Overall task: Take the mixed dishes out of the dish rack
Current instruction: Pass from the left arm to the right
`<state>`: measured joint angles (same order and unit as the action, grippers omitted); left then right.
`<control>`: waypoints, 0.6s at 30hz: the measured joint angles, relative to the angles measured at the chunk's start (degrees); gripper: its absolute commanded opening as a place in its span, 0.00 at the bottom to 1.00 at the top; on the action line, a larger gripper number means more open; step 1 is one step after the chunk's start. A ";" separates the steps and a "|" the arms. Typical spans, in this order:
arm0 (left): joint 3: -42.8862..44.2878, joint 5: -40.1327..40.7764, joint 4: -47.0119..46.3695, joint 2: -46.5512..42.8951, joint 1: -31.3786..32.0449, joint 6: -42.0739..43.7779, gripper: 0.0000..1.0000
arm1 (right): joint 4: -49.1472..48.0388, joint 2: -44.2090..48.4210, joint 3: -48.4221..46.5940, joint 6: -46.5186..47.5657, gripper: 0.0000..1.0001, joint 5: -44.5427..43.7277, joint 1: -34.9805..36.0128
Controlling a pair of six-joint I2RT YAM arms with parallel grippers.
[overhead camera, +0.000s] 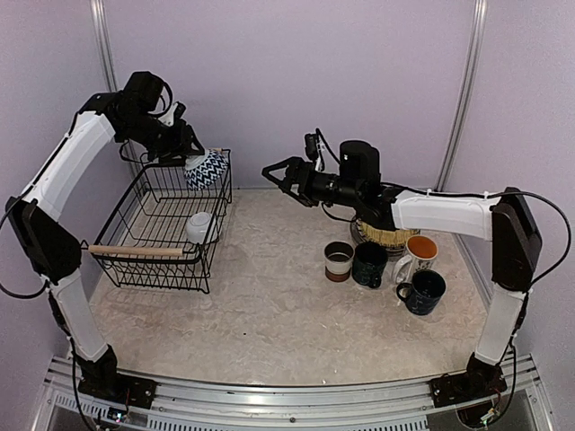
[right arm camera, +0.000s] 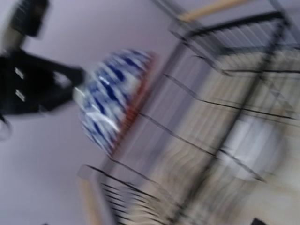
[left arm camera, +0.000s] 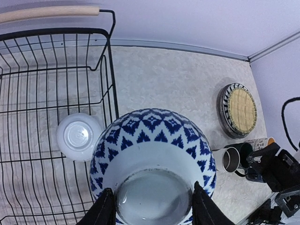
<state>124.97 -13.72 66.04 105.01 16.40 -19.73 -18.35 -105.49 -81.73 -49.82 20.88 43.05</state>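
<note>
- one broad bare stretch of table [overhead camera: 269, 323] lies between the dish rack [overhead camera: 153, 274] at the left and the dishes at the right; walls stand close on both sides.
- inside the rack, by its right wall, a white bowl [left arm camera: 78, 136] lies upside down.
- striped plate [left arm camera: 225, 112] carries the woven plate [left arm camera: 241, 110], under my right forearm.
- patterned bowl [left arm camera: 150, 140] hangs at the rack's far right corner, my left gripper [left arm camera: 152, 187] clamped on its foot ring.
- dark mug [overhead camera: 369, 264], orange-lined mug [overhead camera: 419, 253], dark blue mug [overhead camera: 424, 291] and brown-white cup [overhead camera: 339, 260] crowd near the plates.
- my right gripper [overhead camera: 274, 172] hovers spread wide and empty over the open stretch.
</note>
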 measured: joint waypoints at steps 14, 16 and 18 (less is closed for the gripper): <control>-8.26 -4.33 -9.14 -4.68 8.57 -0.44 0.24 | -38.88 -13.33 0.20 -32.89 0.90 12.11 -1.55; -9.75 -4.79 -10.73 -5.99 9.27 -0.46 0.24 | -41.70 -13.33 0.02 -34.93 0.89 12.46 -1.53; -10.86 -5.35 -12.35 -7.10 9.90 -0.55 0.24 | -43.56 -13.33 -0.20 -36.50 0.87 12.59 -1.38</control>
<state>114.10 -19.07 53.69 97.91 26.30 -20.27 -61.91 -118.83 -81.93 -86.32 33.47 41.67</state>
